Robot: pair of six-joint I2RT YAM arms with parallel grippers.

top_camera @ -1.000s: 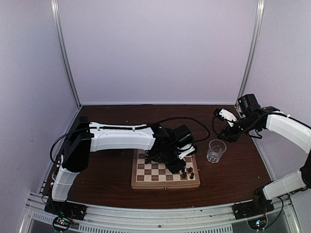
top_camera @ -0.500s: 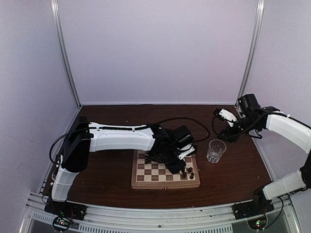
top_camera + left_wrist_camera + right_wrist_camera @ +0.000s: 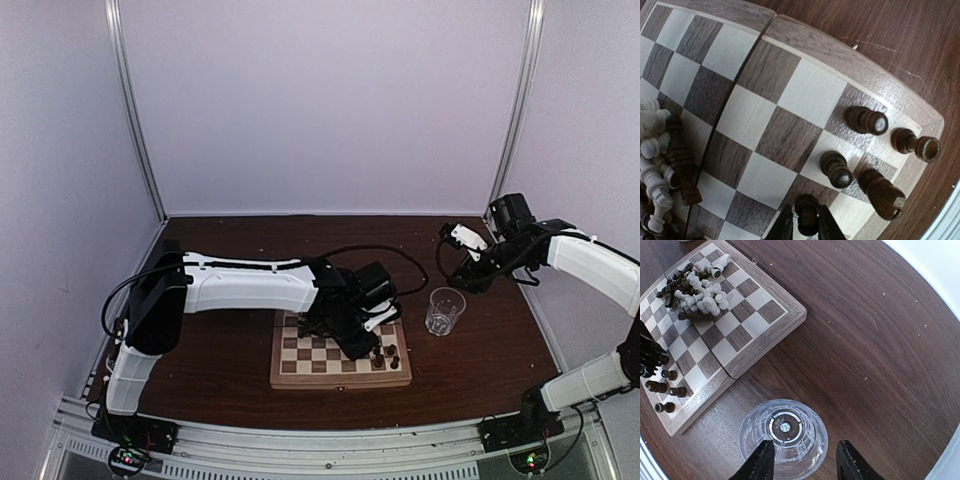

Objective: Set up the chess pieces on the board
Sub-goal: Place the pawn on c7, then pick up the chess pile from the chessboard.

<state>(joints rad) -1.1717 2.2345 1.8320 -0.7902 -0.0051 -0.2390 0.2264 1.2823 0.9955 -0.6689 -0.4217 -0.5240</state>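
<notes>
A heap of tiny cream and dark wooden chessmen point(image 3: 655, 150) lies tumbled at nine o'clock on the square wooden chessboard with dark and cream checks point(image 3: 810, 92). At six o'clock the left pincer point(image 3: 805, 231) closely flanks one upright dark pawn point(image 3: 807, 210); whether it presses, I cannot tell. Four more dark pieces point(image 3: 867, 120) stand near the corner at four o'clock. Such pieces are likely light, stiff, smooth and tippy, best pinched across the neck below the head. The right pincer point(image 3: 804, 452) hangs apart and empty over the clear drinking glass point(image 3: 785, 427) on the brown tabletop point(image 3: 865, 340).
</notes>
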